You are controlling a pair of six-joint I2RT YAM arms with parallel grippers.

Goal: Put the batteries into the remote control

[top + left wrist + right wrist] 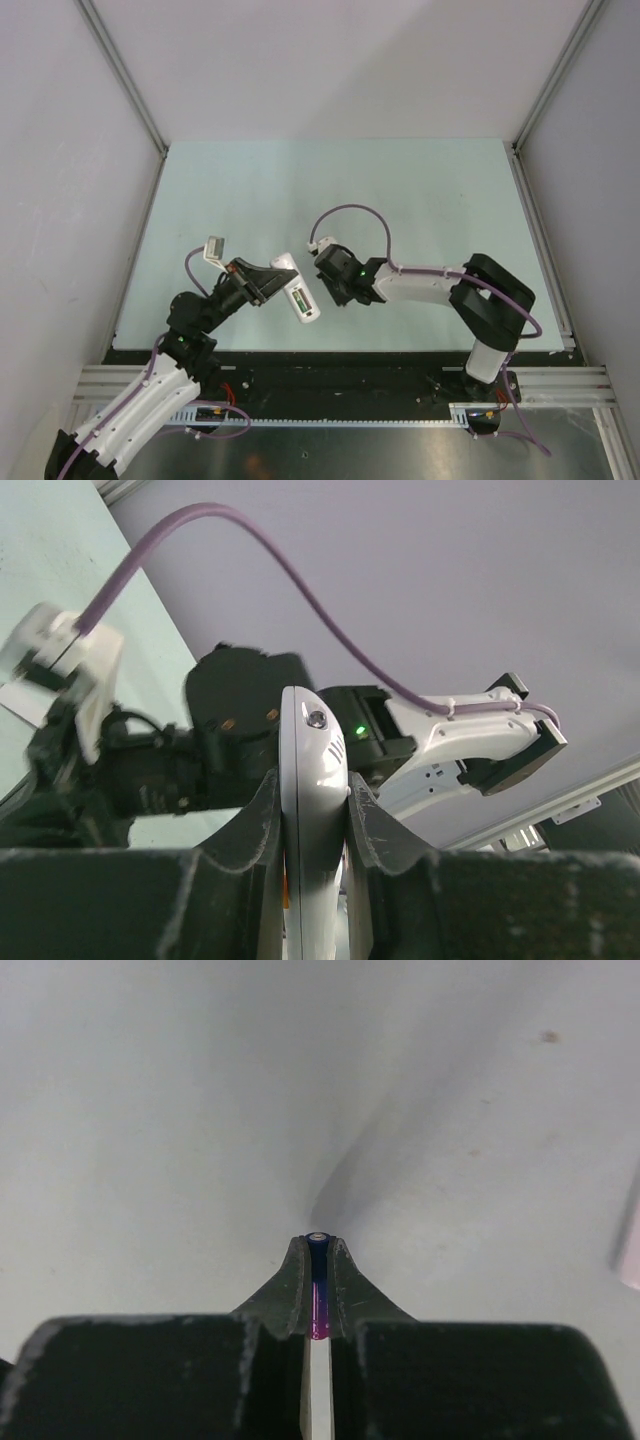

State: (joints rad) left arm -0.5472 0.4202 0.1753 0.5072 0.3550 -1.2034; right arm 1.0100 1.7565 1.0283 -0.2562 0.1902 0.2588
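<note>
- Overhead view, lower centre: your left gripper (281,283) is closed on the remote control (309,309), pinching its upper end. The white body slants down to the right of the fingers.
- On the remote's upturned face you can see a small green patch, which looks like the green battery (298,297) lying in the recess. It is too small for you to be sure how it sits.
- Just right of the remote, near it but apart from it, is your right gripper (329,279). From this view you cannot tell how its jaws stand. The pale green table (400,190) fills the middle of the frame.
- Left wrist view, bottom centre: the dark fingers (262,815) press on both long sides of the remote control (312,745). It stands edge-on with its rounded tip up.
- Behind it, at centre and right, the right arm (455,735) shows a green light, and a purple cable (262,548) arches across the top.
- Right wrist view, lower centre: the right gripper (318,1252) is pinching the purple-blue battery (319,1295). The battery lies lengthwise in the narrow gap between the fingers (293,1285), with its metal end at their tips.
- The bare table (150,1110) lies beyond the tips.
</note>
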